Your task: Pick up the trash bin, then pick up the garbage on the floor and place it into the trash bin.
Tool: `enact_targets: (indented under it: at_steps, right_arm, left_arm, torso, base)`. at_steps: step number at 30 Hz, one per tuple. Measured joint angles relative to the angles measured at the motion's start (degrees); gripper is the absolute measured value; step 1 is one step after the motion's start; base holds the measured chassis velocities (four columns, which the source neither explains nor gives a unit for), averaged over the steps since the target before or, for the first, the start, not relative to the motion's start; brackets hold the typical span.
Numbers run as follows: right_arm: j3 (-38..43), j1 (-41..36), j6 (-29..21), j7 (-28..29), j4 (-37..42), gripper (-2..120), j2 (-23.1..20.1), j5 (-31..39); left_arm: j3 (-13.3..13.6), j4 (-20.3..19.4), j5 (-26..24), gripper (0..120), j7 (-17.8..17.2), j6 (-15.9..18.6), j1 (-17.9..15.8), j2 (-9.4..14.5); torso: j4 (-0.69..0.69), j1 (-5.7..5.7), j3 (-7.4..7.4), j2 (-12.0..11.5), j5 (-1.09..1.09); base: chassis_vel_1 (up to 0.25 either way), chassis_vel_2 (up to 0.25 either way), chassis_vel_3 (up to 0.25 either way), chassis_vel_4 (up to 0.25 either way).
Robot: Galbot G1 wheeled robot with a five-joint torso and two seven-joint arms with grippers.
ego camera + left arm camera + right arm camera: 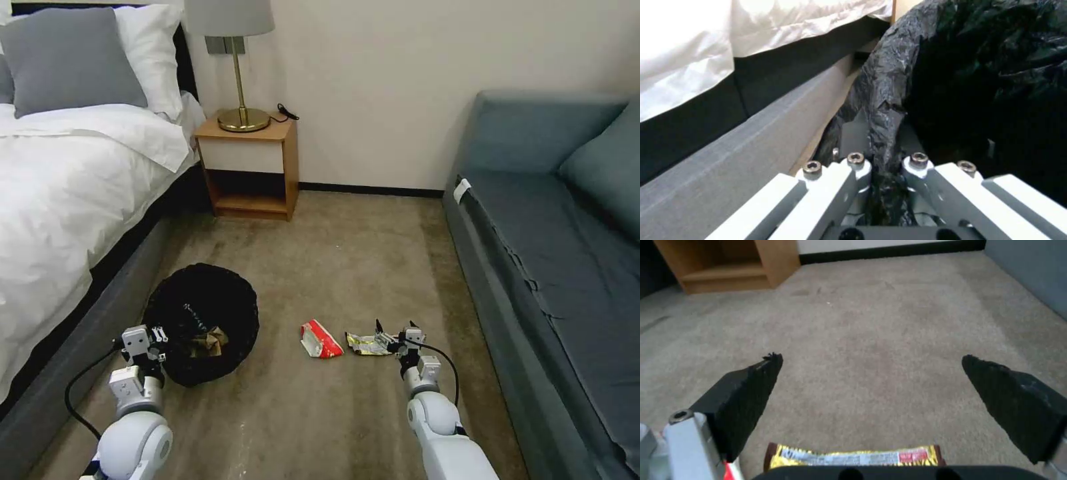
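The trash bin (200, 300), wrapped in a crinkly black bag, is held up off the carpet beside the bed. My left gripper (159, 335) is shut on its near rim, and the left wrist view shows the bag's edge (882, 100) pinched between the fingers. A crumpled brown paper bag (208, 343) lies inside the bin. On the floor to the right lie a red-and-white snack packet (320, 339) and a gold-silver foil wrapper (365, 344). My right gripper (395, 328) is open, low over the wrapper's right end. In the right wrist view the foil wrapper (853, 456) lies near the base of the spread fingers (751, 390).
A bed (67, 200) with white sheets runs along the left, close behind the bin. A wooden nightstand (250, 167) with a lamp stands at the far wall. A blue-grey sofa (553, 267) lines the right side. Open carpet (347, 260) lies between them.
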Motion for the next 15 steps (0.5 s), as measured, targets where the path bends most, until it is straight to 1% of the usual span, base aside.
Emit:
enact_targets:
  at_steps: [15]
  right_arm:
    - [0.05, -0.22, 0.29, -0.04, -0.38, 100, 0.11, -0.02]
  left_arm:
    - [0.06, 0.17, 0.03, 2, 0.06, -0.02, -0.20, -0.09]
  torso:
    - [0.00, 0.00, 0.00, 0.00, 0.00]
  base:
    - [-0.065, 0.065, 0.060, -0.065]
